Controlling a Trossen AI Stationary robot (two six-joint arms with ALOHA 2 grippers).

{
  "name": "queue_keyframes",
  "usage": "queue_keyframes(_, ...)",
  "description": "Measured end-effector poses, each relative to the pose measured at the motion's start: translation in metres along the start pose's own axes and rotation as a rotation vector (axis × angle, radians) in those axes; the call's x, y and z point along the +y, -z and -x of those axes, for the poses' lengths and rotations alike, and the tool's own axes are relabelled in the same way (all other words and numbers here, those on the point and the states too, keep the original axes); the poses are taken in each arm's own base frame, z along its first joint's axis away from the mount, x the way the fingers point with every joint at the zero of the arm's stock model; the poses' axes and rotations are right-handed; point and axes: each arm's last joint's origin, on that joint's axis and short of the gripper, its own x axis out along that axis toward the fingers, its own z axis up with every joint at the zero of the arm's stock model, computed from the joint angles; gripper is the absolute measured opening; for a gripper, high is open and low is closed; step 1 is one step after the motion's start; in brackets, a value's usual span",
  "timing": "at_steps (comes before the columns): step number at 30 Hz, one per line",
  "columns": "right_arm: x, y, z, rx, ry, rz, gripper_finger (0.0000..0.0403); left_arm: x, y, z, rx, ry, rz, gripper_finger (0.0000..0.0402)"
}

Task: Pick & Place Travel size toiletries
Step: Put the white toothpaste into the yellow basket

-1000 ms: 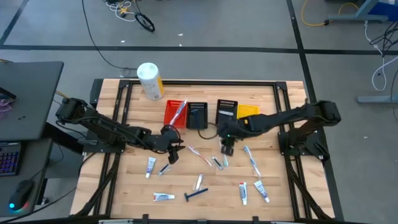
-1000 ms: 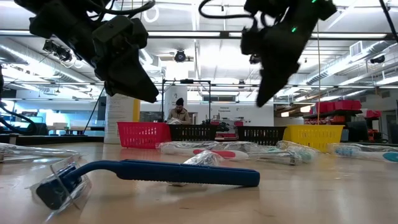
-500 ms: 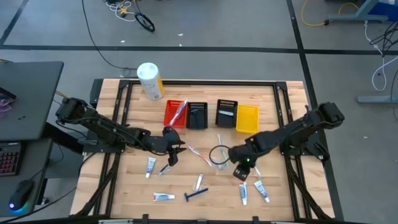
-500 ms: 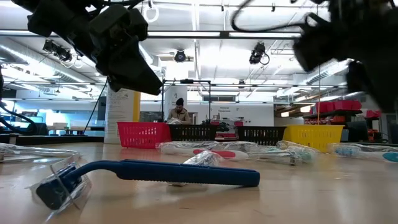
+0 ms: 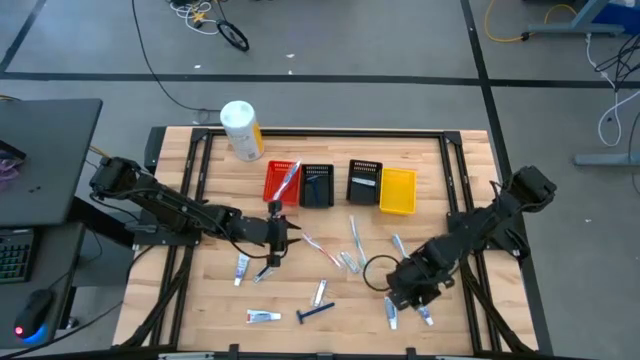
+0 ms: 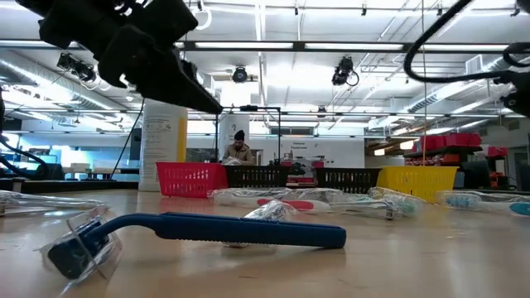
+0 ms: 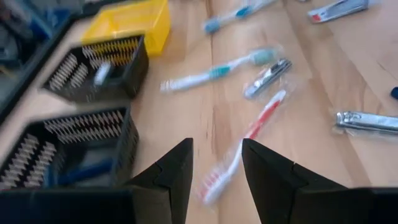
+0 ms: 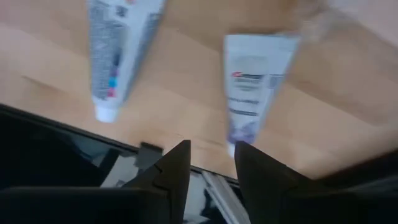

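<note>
Right pincer (image 5: 405,292) hangs low near the front edge of the worktop (image 5: 220,175), right of the middle, over two white tubes (image 8: 252,81) that lie side by side, apart from each other. Its fingers (image 8: 174,168) stand a little apart with nothing between them. One tube shows straight ahead of the gap, the second tube (image 8: 118,46) off to the side.

Left pincer (image 5: 275,235) sits left of the worktop's middle, just in front of the red bin (image 5: 282,181), also slightly parted and empty. Ahead of it in the wrist view lies a red brush (image 7: 239,146) in a clear wrap, with a blue brush (image 7: 214,71) and wrapped clippers (image 7: 267,78) beyond. The black bins (image 5: 317,185) and yellow bin (image 5: 398,190) stand in a row toward the back edge; a white-and-yellow can (image 5: 241,128) stands at the back left.

More toiletries lie scattered across the front half: a razor (image 5: 315,313) and several tubes near the front edge, brushes in the middle.

My judgement: the tubes are light and soft, and would flatten or squirt sideways if pinched hard at the belly. A hold across the stiffer shoulder near the cap looks safer. Wrapped brushes are thin, stiff and likely slick; grip mid-handle, across the narrow width.
</note>
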Motion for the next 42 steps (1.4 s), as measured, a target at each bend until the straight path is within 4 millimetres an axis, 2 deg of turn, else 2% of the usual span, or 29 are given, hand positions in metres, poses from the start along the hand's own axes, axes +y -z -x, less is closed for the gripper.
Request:
queue_keyframes(11, -0.011, 0.019, -0.013, -0.052, 0.074, -0.058, 0.0143, 0.009, -0.019, 0.000, -0.182, -0.057, -0.193, 0.0146)
queue_keyframes(17, -0.012, 0.019, -0.015, -0.196, 0.037, -0.037, 0.0165, 0.022, -0.021, -0.004, -0.201, -0.108, -0.175, 0.0146)
queue_keyframes(21, -0.017, 0.021, -0.016, -0.175, 0.097, -0.055, 0.0175, 0.030, -0.020, -0.006, -0.192, -0.134, -0.167, 0.0146)
queue_keyframes(26, -0.010, 0.020, -0.022, -0.158, 0.052, -0.041, 0.0177, 0.035, -0.020, -0.007, -0.185, -0.152, -0.159, 0.0146)
queue_keyframes(36, -0.014, 0.015, -0.049, -0.182, 0.163, -0.063, 0.0177, 0.040, -0.019, -0.009, -0.183, -0.164, -0.110, 0.0146)
queue_keyframes(42, -0.012, 0.013, -0.052, -0.184, 0.159, -0.074, 0.0159, 0.040, -0.019, -0.009, -0.184, -0.164, -0.106, 0.0146)
